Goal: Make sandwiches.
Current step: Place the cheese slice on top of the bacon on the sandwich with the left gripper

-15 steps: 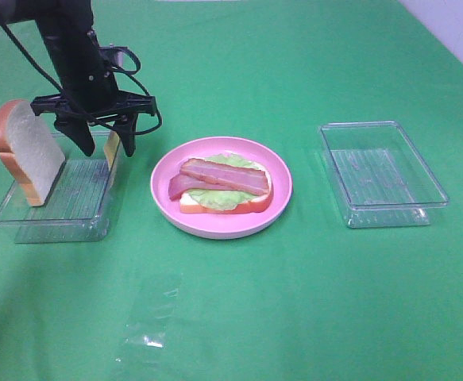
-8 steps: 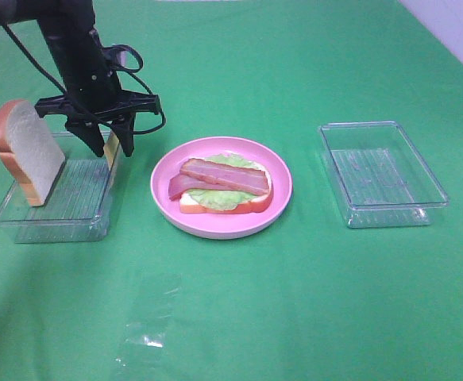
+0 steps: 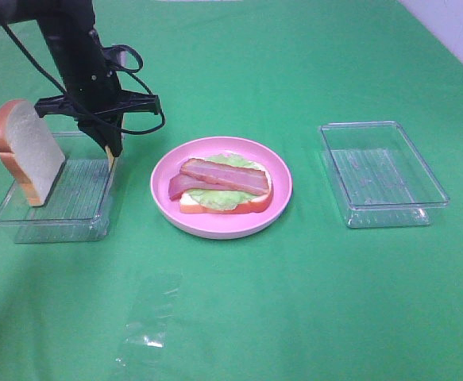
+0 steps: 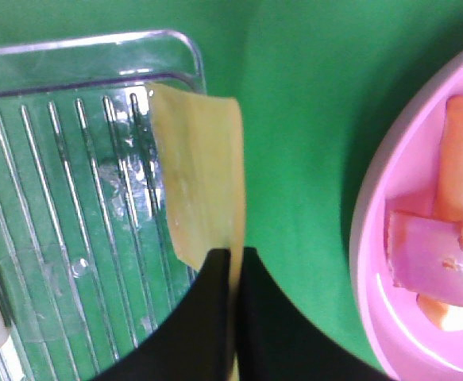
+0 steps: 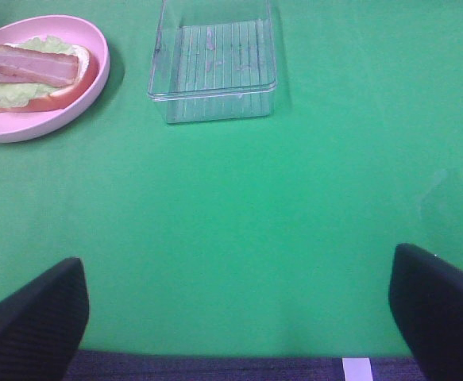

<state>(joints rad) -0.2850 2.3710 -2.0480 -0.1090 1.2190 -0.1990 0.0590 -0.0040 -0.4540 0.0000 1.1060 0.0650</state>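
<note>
Two black fingers that stood apart a second ago have come together. The left jaws are now fully closed on the upper edge of the thin yellow cheese square (image 4: 199,182), which stands on edge against the right wall of the left tray (image 3: 52,226). With that pinch made, the cheese looks ready to be lifted and carried right to the pink plate (image 3: 215,228). There the open sandwich waits: a bread slice (image 3: 255,204) at the bottom, lettuce (image 3: 214,198) on it, and two bacon strips (image 3: 225,176) across the top. The second bread slice (image 3: 28,151) leans upright at the left end of the same tray, so it is probably the last piece to go on. The right jaws hang wide open, holding nothing, over the near bench and well apart from everything.

A plain green cloth covers the bench (image 3: 310,302). A second clear tray (image 3: 390,210) sits to the right of the plate, a scrap of clear film (image 3: 148,317) lies near the front, and a pale wall (image 3: 457,32) shows at the far right corner.
</note>
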